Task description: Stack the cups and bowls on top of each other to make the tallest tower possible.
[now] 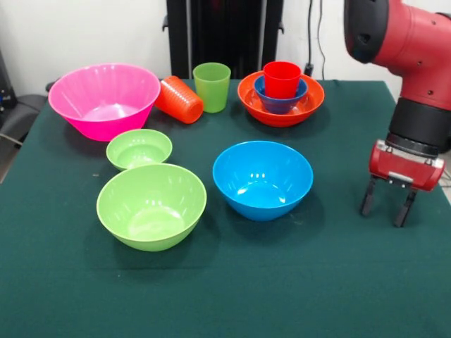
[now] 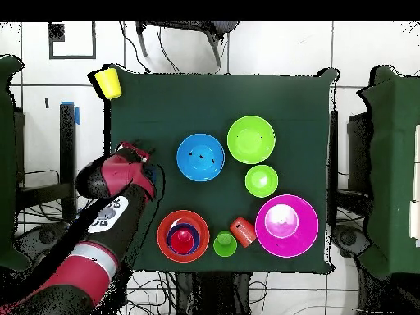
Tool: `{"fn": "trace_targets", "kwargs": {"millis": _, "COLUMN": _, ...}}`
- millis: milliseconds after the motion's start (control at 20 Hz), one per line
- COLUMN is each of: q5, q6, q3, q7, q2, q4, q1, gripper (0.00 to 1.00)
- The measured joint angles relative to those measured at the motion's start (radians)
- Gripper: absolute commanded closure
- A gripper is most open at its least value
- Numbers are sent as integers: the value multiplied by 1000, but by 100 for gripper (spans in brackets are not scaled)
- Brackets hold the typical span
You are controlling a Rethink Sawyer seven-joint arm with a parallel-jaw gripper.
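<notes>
My gripper (image 1: 386, 205) hangs open and empty over the cloth, to the right of the large blue bowl (image 1: 262, 178). The tower is a wide orange bowl (image 1: 310, 105) holding a small dark blue bowl (image 1: 271, 104) with a red cup (image 1: 282, 77) standing in it. A light green cup (image 1: 211, 86) stands upright beside an orange cup (image 1: 179, 99) lying on its side. The pink bowl (image 1: 104, 98), small green bowl (image 1: 139, 148) and large green bowl (image 1: 151, 204) sit apart on the left. A yellow cup (image 2: 107, 81) shows at the table's corner in the overhead view.
The table (image 1: 317, 282) is covered in dark green cloth. My red arm (image 2: 107, 238) reaches in over one side of it. Chairs (image 2: 373, 164) stand beside the table and cables lie on the tiled floor.
</notes>
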Motion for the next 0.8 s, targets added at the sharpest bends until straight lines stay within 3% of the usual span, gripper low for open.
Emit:
{"fn": "trace_targets", "kwargs": {"millis": 250, "q5": 23, "q6": 118, "q3": -84, "q7": 0, "q2": 43, "q4": -67, "q1": 42, "gripper": 0}}
{"fn": "trace_targets", "kwargs": {"millis": 500, "q5": 24, "q6": 176, "q3": -108, "q7": 0, "q2": 37, "q4": -83, "q1": 52, "gripper": 0}}
{"fn": "trace_targets", "kwargs": {"millis": 800, "q5": 23, "q6": 227, "q3": -102, "q7": 0, "q2": -58, "q4": -58, "q1": 21, "gripper": 0}}
